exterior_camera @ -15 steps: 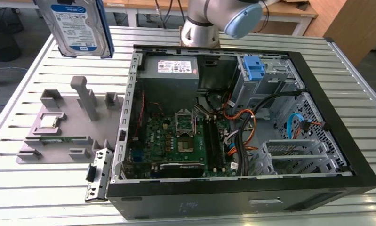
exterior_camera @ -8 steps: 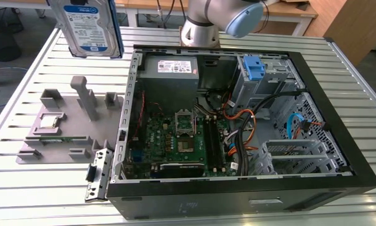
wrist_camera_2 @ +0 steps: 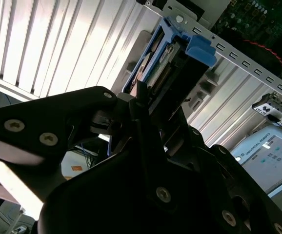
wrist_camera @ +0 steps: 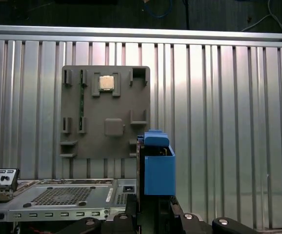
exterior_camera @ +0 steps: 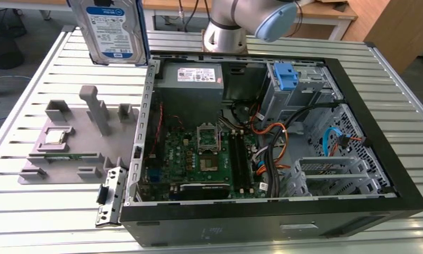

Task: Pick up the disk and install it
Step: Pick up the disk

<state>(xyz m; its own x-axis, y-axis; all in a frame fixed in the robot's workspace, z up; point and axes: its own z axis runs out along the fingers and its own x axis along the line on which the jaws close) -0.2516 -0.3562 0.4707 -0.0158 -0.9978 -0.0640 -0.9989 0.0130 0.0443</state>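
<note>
The gripper (wrist_camera_2: 158,105) is clenched on the disk (exterior_camera: 112,29), its 2 fingers pinching it from either side, and the disk's long axis runs straight out from them, blue carrier end foremost. The disk hangs on edge over the slatted table (exterior_camera: 48,63), just outside the computer case (exterior_camera: 396,159), off the corner by the power supply (exterior_camera: 190,79); the drive cage (exterior_camera: 310,79) sits across the case's open top from it
</note>
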